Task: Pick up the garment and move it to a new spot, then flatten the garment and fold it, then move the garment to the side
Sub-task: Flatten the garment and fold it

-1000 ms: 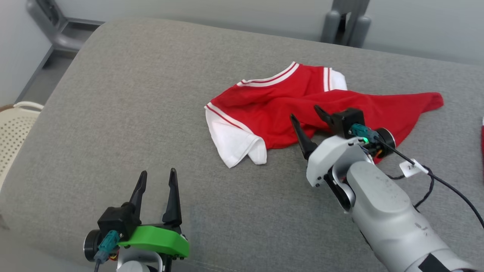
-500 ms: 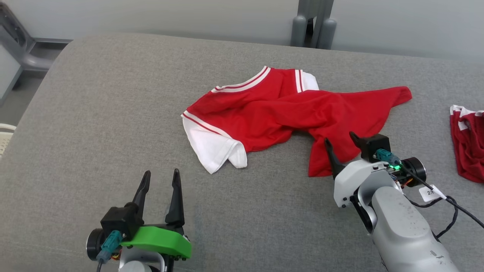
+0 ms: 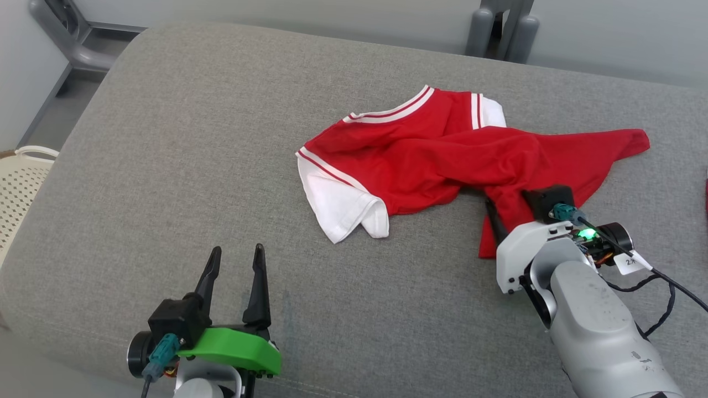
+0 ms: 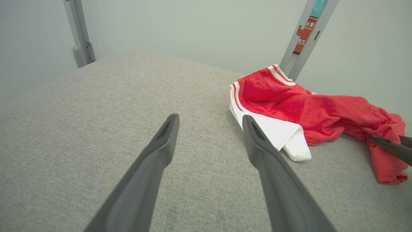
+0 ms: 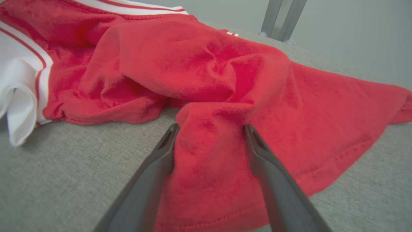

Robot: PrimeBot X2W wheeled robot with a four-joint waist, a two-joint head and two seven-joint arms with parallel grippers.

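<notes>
Right wrist view: the open right gripper [image 5: 210,129] now straddles the hem of the shirt [image 5: 199,64], ready to grab; the left gripper [image 3: 237,250] waits open.

A small white tag [image 3: 629,263] hangs on the black cable [image 3: 680,289] just behind the right gripper [image 3: 508,205]; its dark handwriting starts with "2", the rest too small to tell; in the left wrist view a red sign [image 4: 305,32] beside a grey post [image 4: 323,19] carries white Chinese characters, "火器" at the top; the lower ones are blurred.
</notes>
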